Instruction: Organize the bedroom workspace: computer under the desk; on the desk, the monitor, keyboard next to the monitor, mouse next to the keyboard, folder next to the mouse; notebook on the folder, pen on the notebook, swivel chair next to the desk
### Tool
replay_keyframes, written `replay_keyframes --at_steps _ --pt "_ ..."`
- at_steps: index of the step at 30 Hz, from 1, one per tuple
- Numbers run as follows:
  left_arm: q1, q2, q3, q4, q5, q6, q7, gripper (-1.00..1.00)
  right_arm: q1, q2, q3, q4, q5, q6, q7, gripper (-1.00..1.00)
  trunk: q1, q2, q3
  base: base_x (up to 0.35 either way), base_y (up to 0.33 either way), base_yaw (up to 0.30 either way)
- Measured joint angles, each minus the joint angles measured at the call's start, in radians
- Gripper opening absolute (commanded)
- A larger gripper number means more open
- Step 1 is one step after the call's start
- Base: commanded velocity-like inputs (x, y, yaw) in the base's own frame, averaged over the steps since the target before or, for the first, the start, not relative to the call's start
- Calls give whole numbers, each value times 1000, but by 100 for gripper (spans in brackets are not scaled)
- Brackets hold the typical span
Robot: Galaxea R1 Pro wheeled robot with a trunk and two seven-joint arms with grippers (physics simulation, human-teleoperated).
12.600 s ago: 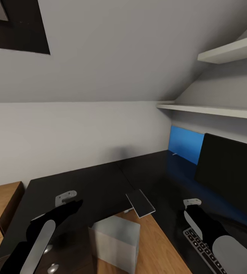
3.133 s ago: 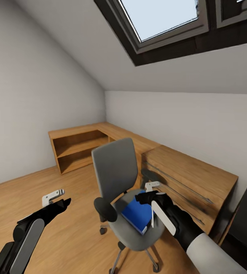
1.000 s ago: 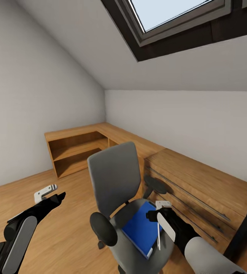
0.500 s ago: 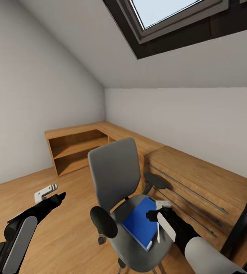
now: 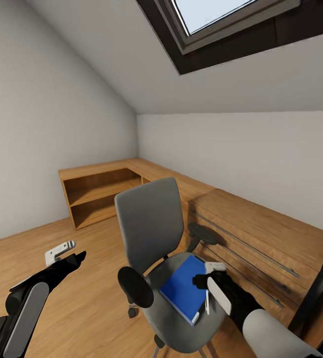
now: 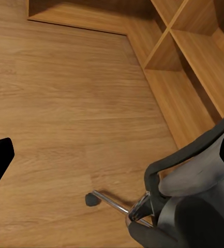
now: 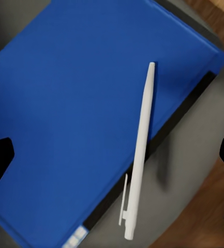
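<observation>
The folder (image 5: 182,291) lies flat on the seat of the swivel chair (image 5: 154,233). Our right tool (image 5: 207,294) hangs just over its spine edge, spread and empty above the pen (image 7: 138,155), which lies loose across that edge. We judge it is placed there to reach the folder. A small pale patch sits at one corner of the cover, too blurred to read. Our left tool (image 5: 64,252) hovers spread and empty over the floor (image 6: 65,103).
</observation>
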Motion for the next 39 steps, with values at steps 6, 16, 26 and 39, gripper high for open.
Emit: replay_keyframes --at_steps 6,16,26,39 --pt "0 0 0 0 0 0 0 100 0 -3 -56 -1 -1 1 4 100 0 0 0 0 0 0" --pt "0 0 0 0 0 0 0 100 0 -12 -76 -6 0 -2 6 100 0 0 0 0 0 0" --pt "0 1 1 0 0 0 0 100 0 -13 -77 -8 -1 -1 6 100 15 -28 -12 0 0 0" --pt "0 1 2 0 0 0 0 100 0 -15 -78 -7 0 0 8 100 61 -112 -50 0 0 0"
